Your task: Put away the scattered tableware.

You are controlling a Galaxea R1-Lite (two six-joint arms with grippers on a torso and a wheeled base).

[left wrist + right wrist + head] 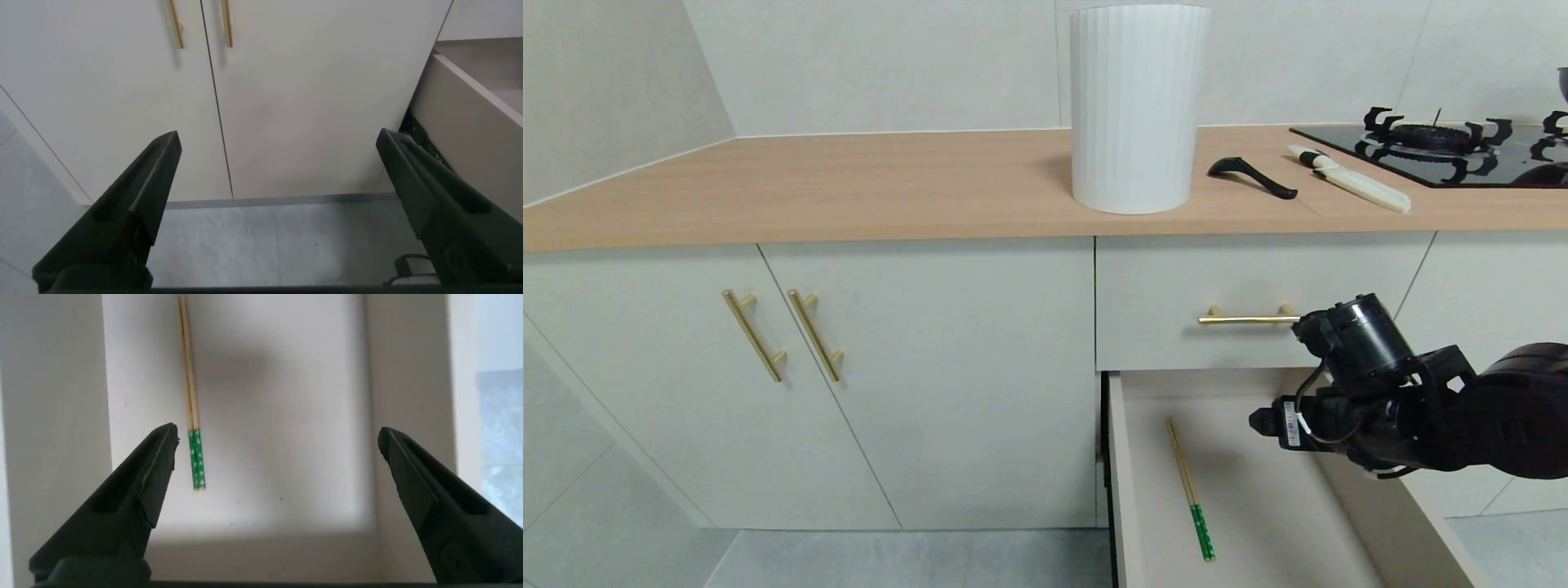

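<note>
A pair of wooden chopsticks (1191, 490) with green ends lies on the floor of the open lower drawer (1117, 474). My right arm (1372, 408) hangs over that drawer. In the right wrist view my right gripper (278, 441) is open and empty above the drawer floor (286, 416), with the chopsticks (192, 400) off to one side of it. On the wooden counter (849, 188) lie a black spoon (1250, 175) and a white knife (1352, 180). My left gripper (278, 143) is open and empty, low in front of the cabinet doors (310, 98).
A tall white ribbed container (1135, 106) stands on the counter left of the spoon. A black gas hob (1445, 147) sits at the far right. A shut drawer with a brass handle (1245, 318) is above the open one. Two cabinet doors (915, 376) are closed at left.
</note>
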